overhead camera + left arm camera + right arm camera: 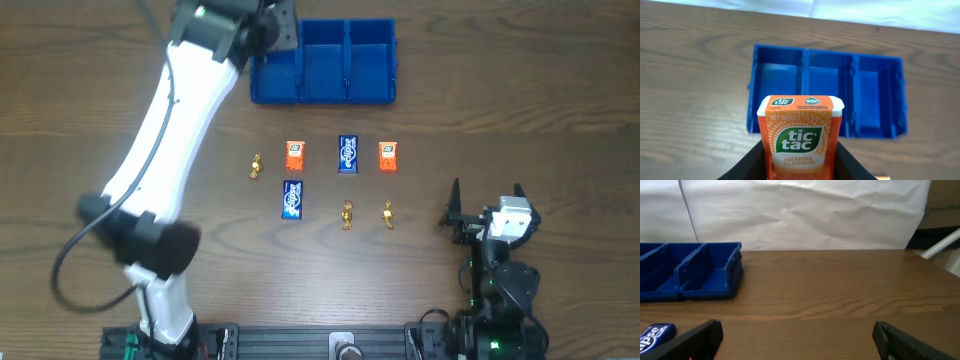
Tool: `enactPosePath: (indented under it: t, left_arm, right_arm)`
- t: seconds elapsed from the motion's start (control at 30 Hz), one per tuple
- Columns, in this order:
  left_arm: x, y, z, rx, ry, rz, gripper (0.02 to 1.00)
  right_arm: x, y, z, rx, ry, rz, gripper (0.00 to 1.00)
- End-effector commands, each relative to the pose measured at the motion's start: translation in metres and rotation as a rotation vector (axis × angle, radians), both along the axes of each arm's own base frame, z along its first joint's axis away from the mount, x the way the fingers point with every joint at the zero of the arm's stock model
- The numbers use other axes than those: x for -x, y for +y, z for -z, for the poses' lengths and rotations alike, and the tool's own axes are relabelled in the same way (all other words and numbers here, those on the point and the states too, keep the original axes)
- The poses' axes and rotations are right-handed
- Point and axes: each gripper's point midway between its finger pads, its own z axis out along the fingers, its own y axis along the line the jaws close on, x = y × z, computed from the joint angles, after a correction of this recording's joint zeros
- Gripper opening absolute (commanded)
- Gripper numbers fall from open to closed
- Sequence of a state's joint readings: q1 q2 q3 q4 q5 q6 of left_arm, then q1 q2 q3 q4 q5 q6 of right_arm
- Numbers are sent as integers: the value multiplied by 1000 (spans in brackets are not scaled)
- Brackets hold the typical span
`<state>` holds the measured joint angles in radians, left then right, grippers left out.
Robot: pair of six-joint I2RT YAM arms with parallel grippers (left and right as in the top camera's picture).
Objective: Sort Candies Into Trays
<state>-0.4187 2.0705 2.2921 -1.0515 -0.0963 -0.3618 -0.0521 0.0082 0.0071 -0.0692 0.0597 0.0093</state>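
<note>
An orange box [801, 137] is gripped upright between the fingers [747, 167] of the left gripper [800, 162], which are closed on its two sides. In the top view the left gripper [272, 30] is seen at the upper left of the frame, raised by the left end of the blue tray [322, 98]. From the left wrist, the tray [900, 95] is seen just beyond the held box, with the left and middle of its three compartments directly behind it. Whether the box is already over a compartment cannot be told.

On the table [520, 120], below the tray in the middle of the frame, the other candies are laid out in two loose rows. In the upper row are found a gold candy [255, 166], an orange box [295, 155], a blue packet [347, 154] and another orange box [388, 156]. In the lower row are found a second blue packet [292, 199] and two more gold candies [347, 214] [388, 214]. All are kept apart from one another.

The right gripper [486, 205] is parked at the lower right of the frame, well apart from the candies, its fingers spread wide and nothing held between them. From the right wrist the same wide gap is shown [800, 342], with the tray [710, 275] far off and one blue packet [655, 335] by a fingertip
</note>
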Motion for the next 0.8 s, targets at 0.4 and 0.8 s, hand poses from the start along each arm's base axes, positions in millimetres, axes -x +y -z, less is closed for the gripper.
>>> enactPosePath:
  t: [0.4, 0.8]
  left_arm:
    - [-58, 18, 95, -85, 111, -33, 378]
    - [-42, 4, 69, -79, 85, -8, 895]
  right_arm:
    - [1, -2, 0, 15, 3, 7, 998]
    - [1, -2, 0, 15, 3, 7, 998]
